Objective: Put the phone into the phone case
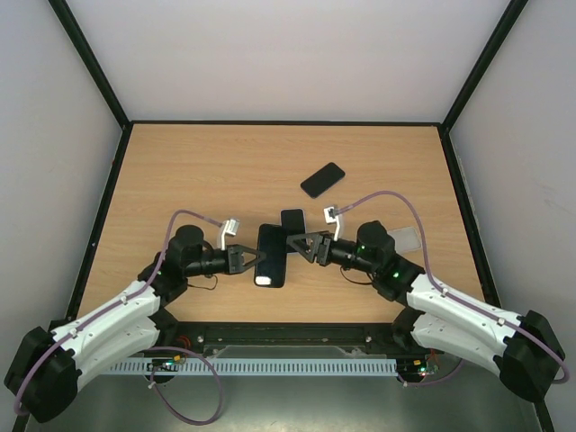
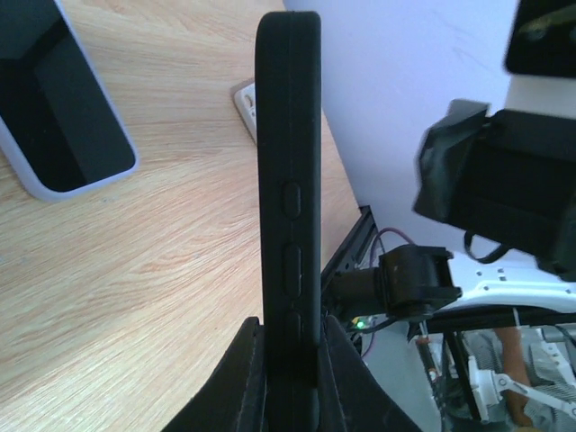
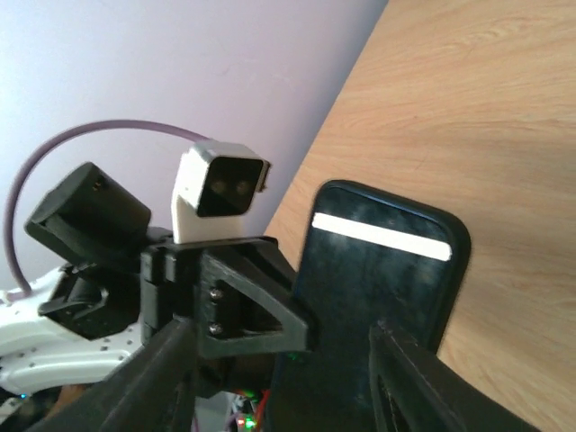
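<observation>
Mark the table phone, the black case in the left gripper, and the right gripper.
phone point(image 1: 322, 179): top view, middle of its face.
black case point(image 2: 290, 180): left wrist view, button edge.
right gripper point(image 3: 284, 328): right wrist view, between its fingertips.

Phone case point(image 2: 288, 180): matt black, rubbery, smooth. Table point(image 1: 198, 180) under it: light wood grain, smooth, faint sheen. Phone point(image 2: 54, 99) left of case: glossy black glass, pale plastic rim. Left gripper point(image 2: 290, 346): matt black plastic.
</observation>
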Controlling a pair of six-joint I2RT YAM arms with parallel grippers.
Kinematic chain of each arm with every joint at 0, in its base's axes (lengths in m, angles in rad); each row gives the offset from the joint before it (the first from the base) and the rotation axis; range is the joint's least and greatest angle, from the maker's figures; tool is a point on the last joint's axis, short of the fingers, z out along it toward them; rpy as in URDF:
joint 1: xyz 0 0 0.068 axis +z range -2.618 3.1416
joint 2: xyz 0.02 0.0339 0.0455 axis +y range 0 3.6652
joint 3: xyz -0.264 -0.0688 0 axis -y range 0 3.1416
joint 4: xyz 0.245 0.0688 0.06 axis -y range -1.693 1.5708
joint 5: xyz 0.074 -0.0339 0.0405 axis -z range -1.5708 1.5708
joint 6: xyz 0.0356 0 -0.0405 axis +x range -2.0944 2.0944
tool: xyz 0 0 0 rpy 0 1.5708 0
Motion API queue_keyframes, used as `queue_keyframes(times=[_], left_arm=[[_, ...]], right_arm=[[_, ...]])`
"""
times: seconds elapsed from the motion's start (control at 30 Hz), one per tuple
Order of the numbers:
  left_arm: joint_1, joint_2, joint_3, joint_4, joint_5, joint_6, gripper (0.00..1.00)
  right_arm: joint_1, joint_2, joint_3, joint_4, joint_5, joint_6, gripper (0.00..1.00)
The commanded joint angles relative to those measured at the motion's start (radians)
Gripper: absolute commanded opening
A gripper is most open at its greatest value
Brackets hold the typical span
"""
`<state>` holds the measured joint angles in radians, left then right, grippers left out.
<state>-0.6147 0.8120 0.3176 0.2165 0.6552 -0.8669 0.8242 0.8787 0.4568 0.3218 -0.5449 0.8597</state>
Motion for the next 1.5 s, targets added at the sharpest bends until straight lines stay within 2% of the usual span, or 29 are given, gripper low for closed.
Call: queue_keyframes(times=[0.0, 0.17, 0.33, 0.47, 0.53, 0.73, 0.77, 0.9, 0.97, 1.1, 1.17, 1.27, 1.43, 1.47], left_arm=[[0.003, -0.021, -0.004, 0.191, 0.041, -0.077, 0.02], [0.003, -0.027, -0.006, 0.246, 0.036, -0.111, 0.02], [0.002, -0.017, -0.009, 0.316, -0.012, -0.155, 0.02], [0.002, 0.019, -0.006, 0.341, -0.041, -0.153, 0.02], [0.003, 0.045, -0.006, 0.363, -0.041, -0.163, 0.02], [0.004, 0.087, -0.005, 0.363, -0.077, -0.153, 0.02], [0.004, 0.094, -0.005, 0.363, -0.08, -0.151, 0.02], [0.012, 0.116, -0.004, 0.355, -0.095, -0.14, 0.02], [0.025, 0.125, -0.003, 0.345, -0.103, -0.138, 0.02], [0.073, 0.149, 0.002, 0.308, -0.108, -0.116, 0.02], [0.102, 0.17, 0.014, 0.251, -0.129, -0.082, 0.02], [0.165, 0.233, 0.048, 0.119, -0.168, -0.035, 0.02], [0.257, 0.369, 0.073, 0.134, -0.104, 0.014, 0.02], [0.265, 0.403, 0.092, 0.117, -0.102, 0.032, 0.02]], right_arm=[[0.003, -0.028, -0.044, 0.031, 0.035, 0.055, 0.53], [0.003, 0.001, -0.099, 0.133, -0.002, 0.138, 0.56], [0.015, 0.088, -0.167, 0.345, -0.111, 0.229, 0.59], [0.045, 0.151, -0.174, 0.398, -0.139, 0.24, 0.58], [0.053, 0.158, -0.179, 0.418, -0.138, 0.245, 0.49], [0.055, 0.132, -0.198, 0.422, -0.092, 0.24, 0.06], [0.053, 0.13, -0.2, 0.416, -0.084, 0.236, 0.03], [0.054, 0.135, -0.196, 0.383, -0.068, 0.226, 0.02], [0.054, 0.134, -0.192, 0.343, -0.044, 0.216, 0.1], [0.054, 0.102, -0.191, 0.244, 0.031, 0.188, 0.46], [0.054, 0.078, -0.19, 0.18, 0.104, 0.17, 0.6], [0.054, 0.057, -0.163, 0.056, 0.196, 0.11, 0.74], [0.054, 0.041, -0.101, -0.123, 0.3, 0.039, 0.98], [0.054, 0.041, -0.086, -0.147, 0.303, 0.03, 0.98]])
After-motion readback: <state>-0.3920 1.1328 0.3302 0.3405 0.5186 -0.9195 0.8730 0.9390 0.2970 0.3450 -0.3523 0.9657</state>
